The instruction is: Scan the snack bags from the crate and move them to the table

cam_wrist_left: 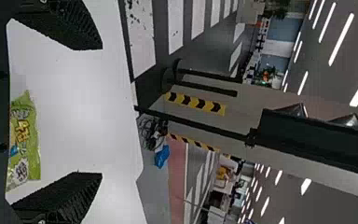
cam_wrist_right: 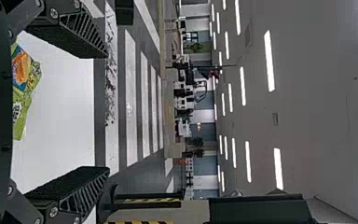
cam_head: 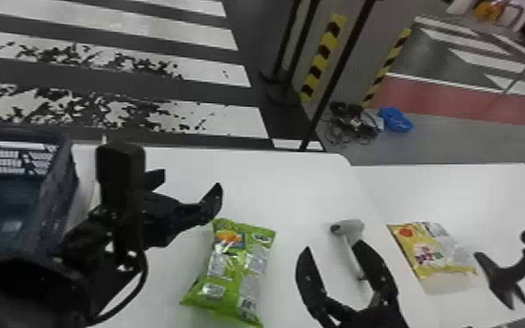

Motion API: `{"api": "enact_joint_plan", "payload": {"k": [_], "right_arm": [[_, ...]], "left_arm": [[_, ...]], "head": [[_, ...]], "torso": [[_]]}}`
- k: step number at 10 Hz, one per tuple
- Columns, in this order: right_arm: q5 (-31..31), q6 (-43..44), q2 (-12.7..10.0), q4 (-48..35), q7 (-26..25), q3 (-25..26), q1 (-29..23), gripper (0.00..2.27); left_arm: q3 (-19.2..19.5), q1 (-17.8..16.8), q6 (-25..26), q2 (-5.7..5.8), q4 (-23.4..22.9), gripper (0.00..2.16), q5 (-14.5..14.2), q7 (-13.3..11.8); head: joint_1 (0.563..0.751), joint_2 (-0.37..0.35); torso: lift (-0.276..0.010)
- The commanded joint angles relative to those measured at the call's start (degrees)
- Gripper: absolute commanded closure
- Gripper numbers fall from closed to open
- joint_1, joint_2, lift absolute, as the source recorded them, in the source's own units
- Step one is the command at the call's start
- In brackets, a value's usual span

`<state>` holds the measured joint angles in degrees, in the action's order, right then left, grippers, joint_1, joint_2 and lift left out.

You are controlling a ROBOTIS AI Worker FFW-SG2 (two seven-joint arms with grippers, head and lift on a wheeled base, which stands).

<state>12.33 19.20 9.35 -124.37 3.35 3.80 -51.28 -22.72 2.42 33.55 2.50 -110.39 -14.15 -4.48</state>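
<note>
We are looking at the green snack bag (cam_head: 239,270) lying on the white table (cam_head: 301,187), between our left gripper (cam_head: 191,182) and right gripper (cam_head: 332,248). Both grippers' fingers are standing wide apart, gripping nothing. The handheld scanner (cam_head: 349,228) is resting just beyond the right gripper, one finger partly covering its handle. Further to the right, the yellow snack bag (cam_head: 434,251) is lying flat, with a black object (cam_head: 506,275) sitting beside it. On the far left, past our left arm, the dark blue crate (cam_head: 63,179) is standing. Beyond the table, white stripes (cam_head: 178,117) are crossing the dark floor.
</note>
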Motion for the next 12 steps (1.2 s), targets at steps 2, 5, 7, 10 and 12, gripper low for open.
{"api": "enact_joint_plan", "payload": {"k": [2,5,7,10,12], "right_arm": [[0.95,-0.35,1.46,0.09,-0.01,-0.37,0.21,0.14],[1.12,-0.17,2.52,0.44,0.08,-1.96,0.39,0.14],[1.21,-0.17,3.31,0.36,0.08,-2.92,0.65,0.14],[1.03,-2.28,4.27,0.09,0.78,-3.80,1.09,0.14],[0.68,-3.34,5.06,-0.35,3.16,-4.86,1.09,0.14]], "left_arm": [[8.30,12.43,0.34,4.71,-11.52,0.02,-0.09,0.96],[14.72,24.65,-4.23,7.25,-22.33,0.03,0.70,2.63],[16.92,31.77,-10.03,8.05,-26.19,0.04,3.69,3.60],[22.10,40.20,-20.75,8.13,-28.83,0.04,3.69,1.93],[25.18,43.10,-23.74,8.13,-28.57,0.05,3.16,-0.18]], "head": [[0.695,-0.350],[0.695,-0.241],[0.695,-0.166],[0.695,-0.102],[0.695,-0.042]], "torso": [[-0.095],[-0.095],[-0.095],[-0.095],[-0.095]]}}
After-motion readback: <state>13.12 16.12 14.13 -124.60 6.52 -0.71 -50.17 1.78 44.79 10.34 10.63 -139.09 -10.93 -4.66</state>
